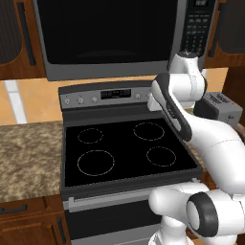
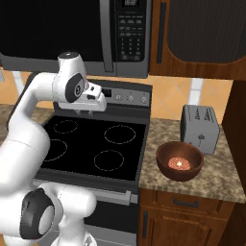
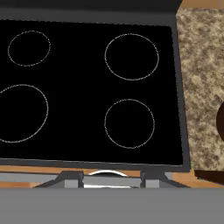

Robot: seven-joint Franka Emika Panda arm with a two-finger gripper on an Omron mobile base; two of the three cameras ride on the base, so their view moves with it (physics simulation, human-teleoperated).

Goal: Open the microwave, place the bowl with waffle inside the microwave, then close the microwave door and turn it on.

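My gripper (image 2: pixel 84 112) hangs over the front of the stove (image 2: pixel 91 139), pointing down at its rings, fingers set well apart and holding nothing. The microwave door (image 1: pixel 103 33), shut, lies above and in front of me, long axis level. The bowl with waffle (image 2: pixel 179 161) sits on the counter (image 2: pixel 211 178) beside the toaster (image 2: pixel 200 127).

Microwave (image 1: pixel 107 36): top cut off by frame edge, left base view. Toaster (image 1: pixel 219 109) partly hidden behind arm there. Bowl with waffle (image 3: pixel 220 122): a dark sliver at hand view's right edge, waffle out of frame. Keypad (image 2: pixel 131 31) labels too small to read.
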